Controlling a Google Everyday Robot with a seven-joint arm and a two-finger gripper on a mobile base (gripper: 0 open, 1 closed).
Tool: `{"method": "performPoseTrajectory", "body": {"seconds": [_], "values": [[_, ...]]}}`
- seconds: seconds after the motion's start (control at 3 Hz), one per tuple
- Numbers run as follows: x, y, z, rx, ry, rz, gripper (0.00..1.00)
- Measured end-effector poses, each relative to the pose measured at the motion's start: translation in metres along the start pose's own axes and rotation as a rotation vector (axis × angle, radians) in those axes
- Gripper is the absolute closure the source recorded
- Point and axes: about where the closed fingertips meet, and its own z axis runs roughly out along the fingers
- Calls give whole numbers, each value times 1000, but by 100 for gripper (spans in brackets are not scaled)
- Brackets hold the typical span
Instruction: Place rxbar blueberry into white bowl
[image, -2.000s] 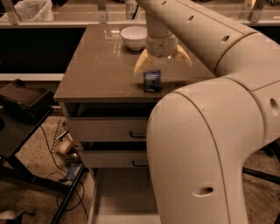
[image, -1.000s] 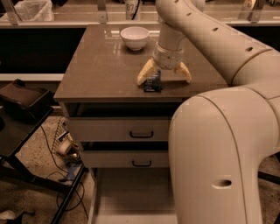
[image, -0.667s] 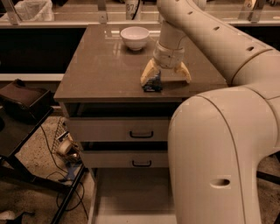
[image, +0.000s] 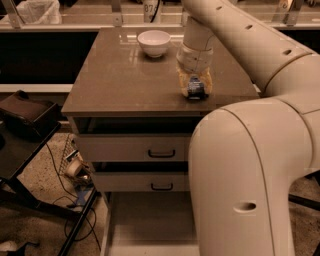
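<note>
The rxbar blueberry is a small dark navy wrapper standing near the front right edge of the brown tabletop. My gripper reaches down from above, and its yellowish fingers are closed in on both sides of the bar. The bar's lower end rests at the table surface. The white bowl stands upright and empty at the back of the table, well behind and to the left of the gripper.
The table has two drawers below its front edge. My large white arm fills the right foreground. A dark cart and cables lie on the floor at left. A counter runs behind the table.
The fingers were spread wide on either side of the bar and have now closed in on it. The gripper has dropped lower around the bar.
</note>
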Motion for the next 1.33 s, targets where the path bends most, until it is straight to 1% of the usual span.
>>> {"method": "performPoseTrajectory", "body": {"seconds": [0.33,0.67,1.0,1.33], "values": [[-3,1,-4,-3,-11,1,100],[-3,1,-4,-3,-11,1,100],[-19,16,-35,28,-102,-72,100],[-38,30,-74,50,-191,-151,100]]}}
